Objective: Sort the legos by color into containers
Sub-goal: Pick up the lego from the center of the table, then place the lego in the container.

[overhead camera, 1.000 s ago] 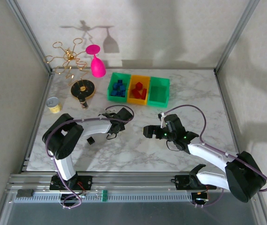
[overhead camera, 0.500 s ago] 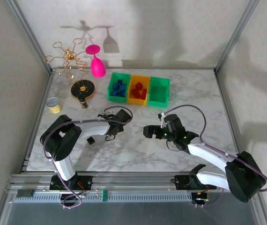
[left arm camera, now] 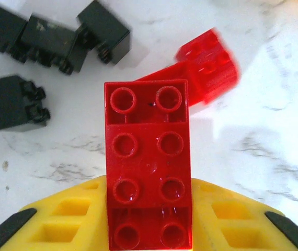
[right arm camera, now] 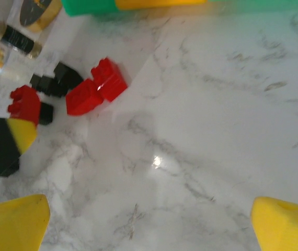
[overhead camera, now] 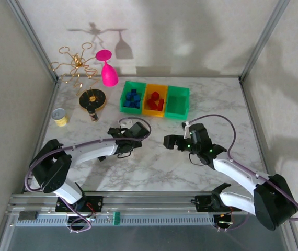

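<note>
Sorting is partly done: the left green bin [overhead camera: 123, 102] holds blue bricks [overhead camera: 133, 98], the orange bin [overhead camera: 156, 85] holds red ones, and the right green bin [overhead camera: 178, 103] looks empty (black presumably goes there). The left gripper [left arm camera: 149, 222] is clamped on a long red brick [left arm camera: 148, 157], with a second red brick [left arm camera: 207, 65] and loose black bricks [left arm camera: 60, 34] just beyond its tips, while the right gripper [right arm camera: 149, 222] hangs with jaws wide apart, nothing between them. The white marbled table [overhead camera: 154, 164] looks smooth, boxed by pale walls and a metal frame.

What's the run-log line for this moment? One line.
left tool: shut on red brick | right tool: open, empty | loose red legos, black legos on table | next: likely yellow-orange bin
</note>
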Controlling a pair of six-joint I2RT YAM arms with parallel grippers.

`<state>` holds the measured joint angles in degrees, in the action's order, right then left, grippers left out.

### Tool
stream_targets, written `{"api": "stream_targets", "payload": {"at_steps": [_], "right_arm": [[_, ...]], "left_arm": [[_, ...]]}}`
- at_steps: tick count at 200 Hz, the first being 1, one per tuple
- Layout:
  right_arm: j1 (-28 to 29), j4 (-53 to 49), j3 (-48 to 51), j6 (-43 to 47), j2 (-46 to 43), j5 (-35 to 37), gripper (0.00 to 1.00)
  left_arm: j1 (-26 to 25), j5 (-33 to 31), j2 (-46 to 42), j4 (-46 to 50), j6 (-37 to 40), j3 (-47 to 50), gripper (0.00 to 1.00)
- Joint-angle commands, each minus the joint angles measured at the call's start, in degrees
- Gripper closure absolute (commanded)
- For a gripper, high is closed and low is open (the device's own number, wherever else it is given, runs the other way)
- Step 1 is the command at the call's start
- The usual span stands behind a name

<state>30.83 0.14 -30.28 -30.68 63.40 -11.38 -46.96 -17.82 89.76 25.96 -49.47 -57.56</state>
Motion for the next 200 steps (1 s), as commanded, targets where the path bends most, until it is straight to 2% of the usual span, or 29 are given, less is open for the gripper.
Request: {"api": "stream_targets", "payload": {"at_steps": [1, 39, 57, 83, 146, 179, 191, 200], "right_arm": [[-3.6, -1.6, -2.6, 0.8, -1.4, -2.7, 0.01], [-10.2, -2.0, -3.8, 1.2, -1.5, -5.1, 0.01], [-12.2, -2.2, -3.9, 1.2, -1.9, -5.6, 0.01], [-13.6, -2.9, -3.8, 1.5, -2.0, -6.0, 0.01], [-14.5, -3.6, -2.6, 1.9, -3.1, -5.1, 0.01], [-14.5, -3.5, -2.9, 2.0, -3.0, -5.4, 0.01], [-14.5, -3.9, -3.3, 2.1, -3.1, -5.1, 0.01], [-14.6, -3.9, -3.4, 2.2, -3.3, -5.0, 0.01]], "left_arm": [[-0.3, -1.4, -0.1, 2.5, 3.6, -6.7, 0.71], [-0.1, -3.0, 9.2, 2.7, 11.4, -21.3, 0.71], [1.0, -1.7, 14.8, 1.0, 14.2, -27.3, 0.71], [4.0, 0.7, 24.1, 2.0, 15.7, -37.5, 0.72], [8.3, 0.1, 41.3, 3.4, 17.5, -56.4, 0.70], [8.9, -0.2, 47.0, 6.1, 18.6, -65.2, 0.60], [8.8, 0.2, 47.2, 7.1, 18.6, -66.8, 0.53], [8.8, 0.0, 46.6, 7.3, 18.5, -66.7, 0.52]]}}
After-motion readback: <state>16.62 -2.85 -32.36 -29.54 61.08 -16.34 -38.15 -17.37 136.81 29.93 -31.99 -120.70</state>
